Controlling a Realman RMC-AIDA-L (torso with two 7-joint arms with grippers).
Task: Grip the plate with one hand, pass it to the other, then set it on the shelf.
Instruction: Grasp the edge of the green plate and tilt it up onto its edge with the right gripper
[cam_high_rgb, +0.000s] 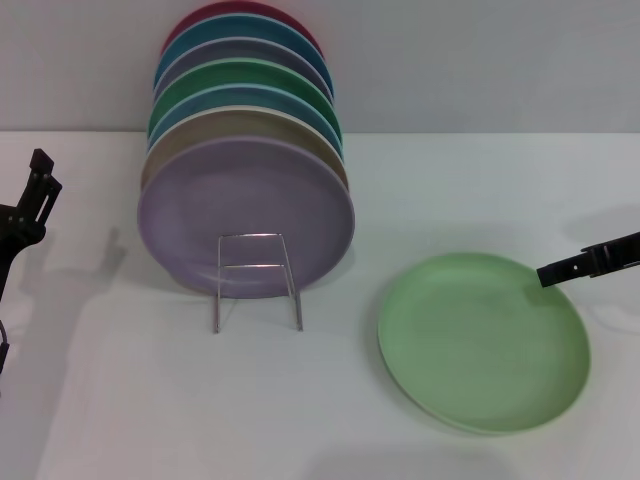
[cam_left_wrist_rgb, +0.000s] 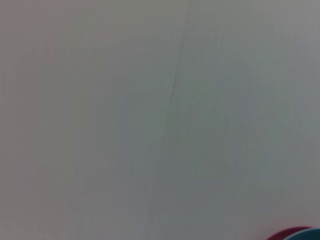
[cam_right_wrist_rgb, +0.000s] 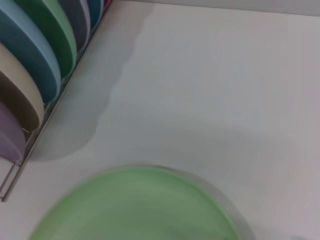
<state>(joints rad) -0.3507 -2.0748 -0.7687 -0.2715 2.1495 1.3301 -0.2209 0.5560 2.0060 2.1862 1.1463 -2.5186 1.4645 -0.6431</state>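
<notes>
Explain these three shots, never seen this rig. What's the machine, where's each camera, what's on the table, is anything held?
It is a two-armed robot with a gripper on each arm. The wide shot comes from its head, looking down at a white table; the other two come from cameras on its wrists.

On the table, a wire shelf holds a row of coloured plates on edge, a lilac plate in front. The light-green plate lies flat beside it, and the right wrist camera also sees it.

The right gripper reaches that plate's far rim; whether it grips is unclear. The left gripper waits at the table's left edge, holding nothing. Its wrist camera mostly sees blank wall.
</notes>
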